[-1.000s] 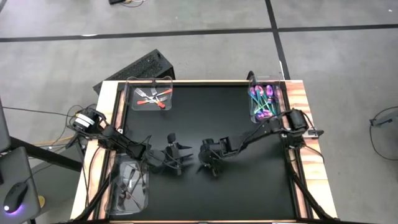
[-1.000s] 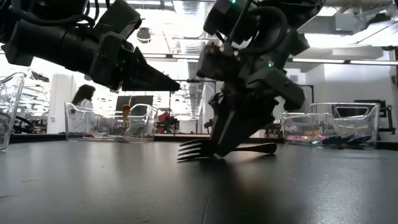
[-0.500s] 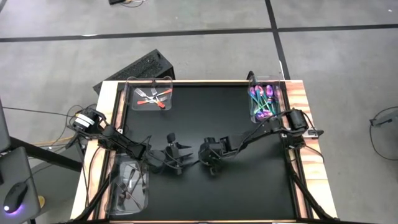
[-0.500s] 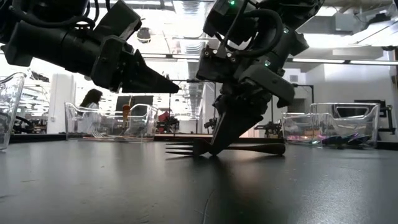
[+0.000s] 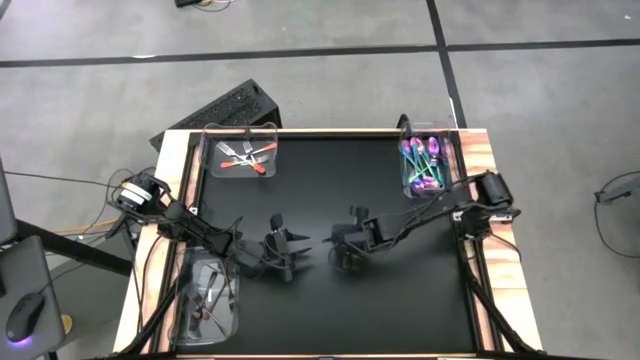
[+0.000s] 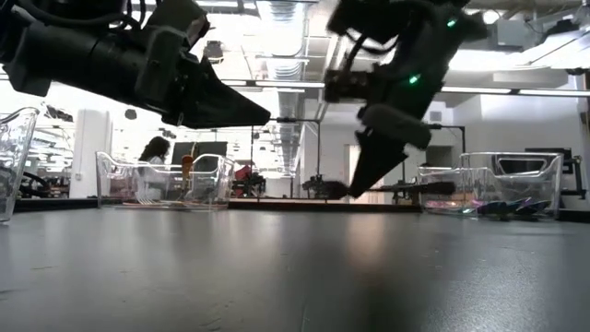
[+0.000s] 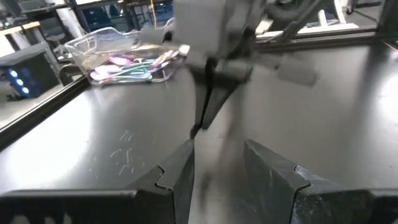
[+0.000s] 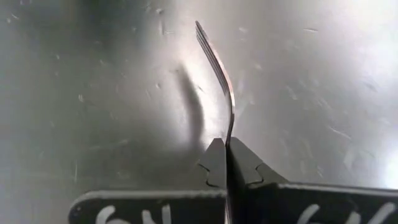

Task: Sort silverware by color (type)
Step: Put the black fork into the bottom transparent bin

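My right gripper (image 5: 341,261) (image 6: 356,190) is over the middle of the black table, shut on a dark fork (image 6: 406,188) that hangs a little above the surface. The fork's tines (image 8: 214,53) stick out ahead of the fingers, seen edge-on. My left gripper (image 5: 298,250) (image 7: 214,163) hovers open just to the left, pointing at the right gripper and holding nothing. Three clear bins hold sorted silverware: orange-handled pieces at the far left (image 5: 240,152), iridescent pieces at the far right (image 5: 424,166), dark pieces at the near left (image 5: 208,295). My right gripper pinches the dark fork between its two fingers at the neck (image 8: 230,134), just behind the tines. The fingers slant down from above and lie across the fork. The fork is lifted clear of the table and about level, its handle (image 6: 438,187) pointing toward the table's right.
The bins stand along the table's left and right edges. Wooden rails (image 5: 485,160) frame the black mat. A dark keyboard-like object (image 5: 222,110) lies on the floor beyond the far left corner. A person (image 6: 152,152) shows far off in the room.
My right gripper has shut on the dark fork, which lay on the table, and has risen with it while turning and tipping. The fork has come off the table and now hangs level and clear. The gripper has also drifted a little toward the table's right edge.
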Controlling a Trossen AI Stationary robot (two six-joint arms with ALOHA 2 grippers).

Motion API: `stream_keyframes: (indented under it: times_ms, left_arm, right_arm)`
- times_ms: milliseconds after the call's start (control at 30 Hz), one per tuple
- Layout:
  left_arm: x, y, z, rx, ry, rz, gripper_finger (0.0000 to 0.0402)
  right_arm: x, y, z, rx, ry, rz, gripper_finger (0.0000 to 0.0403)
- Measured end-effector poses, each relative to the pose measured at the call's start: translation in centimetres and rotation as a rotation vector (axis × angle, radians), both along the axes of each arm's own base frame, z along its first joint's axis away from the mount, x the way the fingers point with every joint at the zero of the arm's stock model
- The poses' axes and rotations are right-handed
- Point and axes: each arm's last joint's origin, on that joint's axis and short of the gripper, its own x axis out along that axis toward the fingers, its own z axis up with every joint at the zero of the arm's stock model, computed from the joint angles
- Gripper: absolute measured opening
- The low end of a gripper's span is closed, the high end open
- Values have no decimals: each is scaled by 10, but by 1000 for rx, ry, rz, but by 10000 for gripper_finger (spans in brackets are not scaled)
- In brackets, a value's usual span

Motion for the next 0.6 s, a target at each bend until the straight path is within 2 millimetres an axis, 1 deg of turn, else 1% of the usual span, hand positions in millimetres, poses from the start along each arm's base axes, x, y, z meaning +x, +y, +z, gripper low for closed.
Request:
stream_keyframes:
  times_ms: [133,200,333,433,600]
  left_arm:
    - [3,8,2,-54,-39,42,128]
    - [5,14,4,-71,-55,62,128]
    - [12,22,9,-91,-87,14,128]
    - [16,26,14,-100,-118,-45,128]
    - [20,27,17,-94,-123,-98,128]
  right_arm:
    - [-16,11,17,-50,-98,-29,6]
    - [-22,15,25,-75,-192,-61,6]
    - [-31,22,34,-133,-375,-132,6]
    - [-40,25,31,-151,-433,-151,6]
    - [-54,30,12,-115,-462,-145,6]
